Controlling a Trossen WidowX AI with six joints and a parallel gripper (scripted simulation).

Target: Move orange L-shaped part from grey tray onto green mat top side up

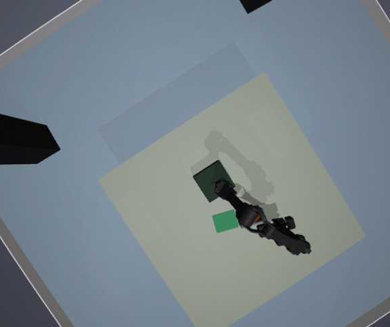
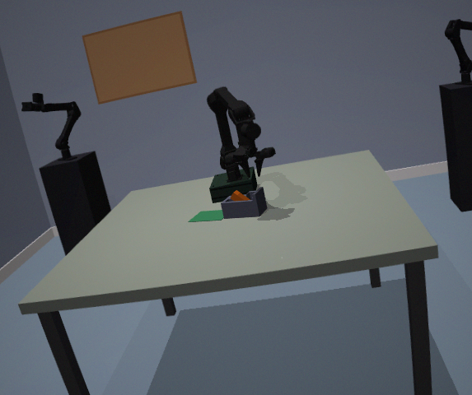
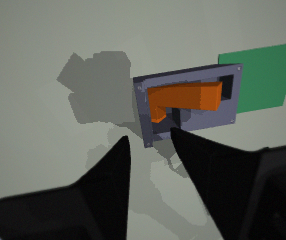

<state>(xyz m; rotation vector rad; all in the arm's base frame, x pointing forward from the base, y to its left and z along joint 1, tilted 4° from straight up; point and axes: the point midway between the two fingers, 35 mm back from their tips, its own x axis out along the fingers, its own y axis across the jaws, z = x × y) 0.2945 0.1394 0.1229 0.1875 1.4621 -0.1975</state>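
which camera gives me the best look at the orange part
The wrist view: it shows nearly the whole L shape of the orange part, tilted in the grey tray. The exterior view shows only its raised end above the tray wall; the top view, just a sliver past the arm.
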